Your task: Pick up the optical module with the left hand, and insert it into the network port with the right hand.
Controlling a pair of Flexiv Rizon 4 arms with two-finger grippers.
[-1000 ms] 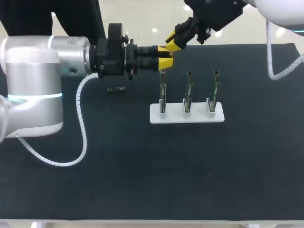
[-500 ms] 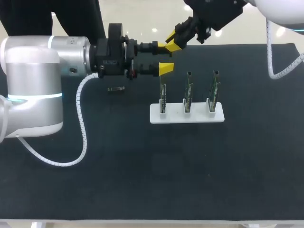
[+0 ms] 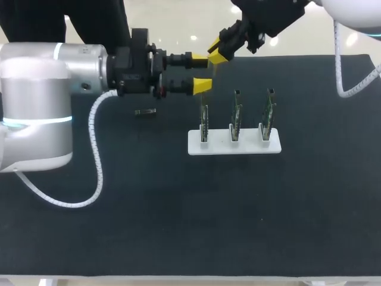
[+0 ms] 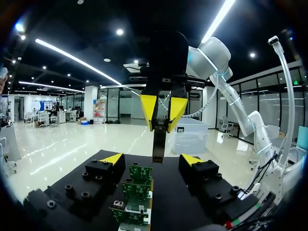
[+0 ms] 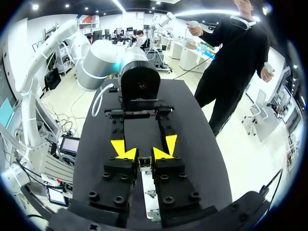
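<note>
The optical module [image 4: 158,142], a slim dark bar, hangs end-down from my right gripper [image 4: 162,115], which is shut on its upper end. In the right wrist view the module [image 5: 144,162] sits pinched between the yellow tips of that gripper [image 5: 144,151]. My left gripper [image 3: 202,71] stands open, one finger on each side of the module without touching it. Both grippers are above the back of the table, just behind the leftmost green board [image 3: 204,122]. In the left wrist view, its own gripper [image 4: 153,159] spreads wide over the row of boards [image 4: 137,190].
A white stand [image 3: 250,148] holds three upright green circuit boards in a row at mid-table. A second small dark module-like part [image 3: 144,111] lies flat on the black mat, left of the stand.
My left gripper has opened and let go of the module, then drawn back a little to the left. The right gripper keeps hold of the module and has not moved.
</note>
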